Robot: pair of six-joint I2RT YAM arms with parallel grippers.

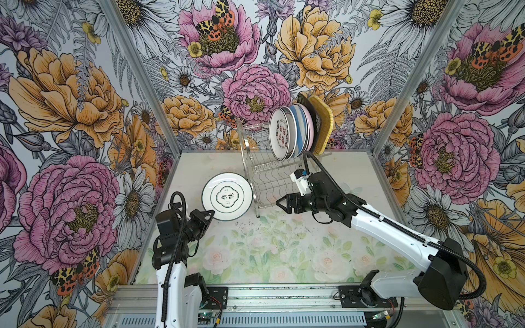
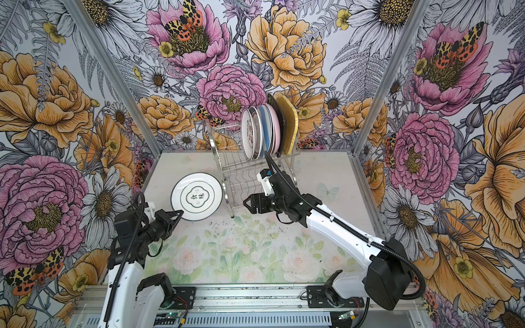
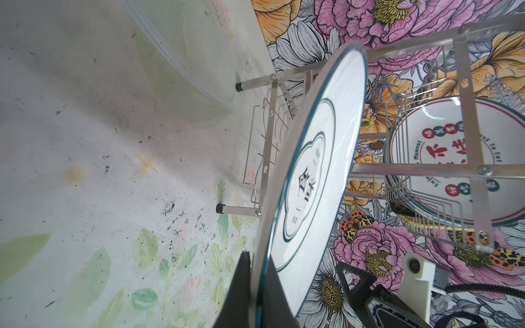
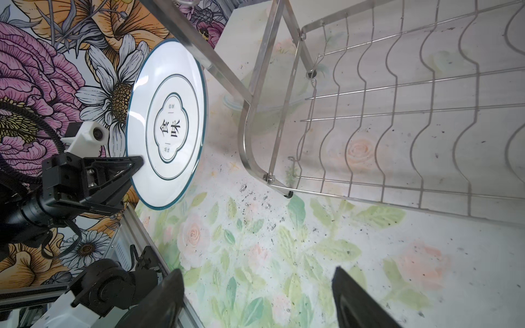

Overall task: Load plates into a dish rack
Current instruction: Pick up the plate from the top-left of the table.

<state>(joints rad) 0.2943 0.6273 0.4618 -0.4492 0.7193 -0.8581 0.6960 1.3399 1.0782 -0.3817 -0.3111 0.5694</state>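
Note:
A round white plate (image 1: 227, 196) (image 2: 196, 196) with a teal rim and black characters hangs above the table, just left of the dish rack (image 1: 272, 187) (image 2: 241, 181). My left gripper (image 1: 211, 212) (image 2: 180, 212) (image 3: 257, 269) is shut on the plate's (image 3: 321, 170) near rim. My right gripper (image 1: 279, 203) (image 2: 246, 202) (image 4: 257, 272) stands open and empty in front of the rack's lower shelf (image 4: 397, 113), facing the held plate (image 4: 167, 122). Several plates stand in the upper tier, from a white one with characters (image 1: 281, 136) (image 3: 443, 159) to a yellow square one (image 1: 324, 125).
The table's floral mat (image 1: 270, 250) carries dark specks in front of the rack. Flowered walls (image 1: 71, 142) close in the left, right and back. A metal rail (image 1: 284, 295) with both arm bases runs along the front edge.

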